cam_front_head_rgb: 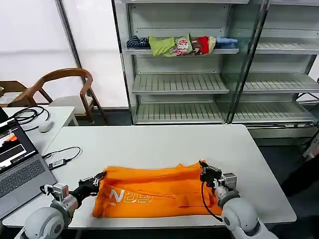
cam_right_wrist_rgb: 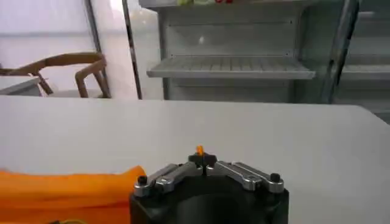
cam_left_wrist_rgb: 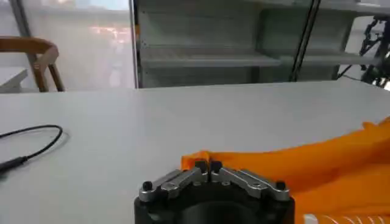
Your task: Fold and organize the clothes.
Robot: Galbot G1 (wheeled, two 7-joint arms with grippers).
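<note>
At lower left, the left gripper is pinching the orange T-shirt, lying half-folded at the lower centre of the table; at lower right, the right gripper is clamping its far corner. Further folds are remaining, seemingly.

1. The orange T-shirt lies on the white desk, near its front edge, spread wide from left to right.
2. It is folded over on itself into a long, flat band with a soft raised fold along its far edge.
3. White printed lettering shows on the top face, toward the shirt's left end.
4. Its left end is pinched at the corner between the left gripper's fingers; its right far corner is pinched by the right gripper.
</note>
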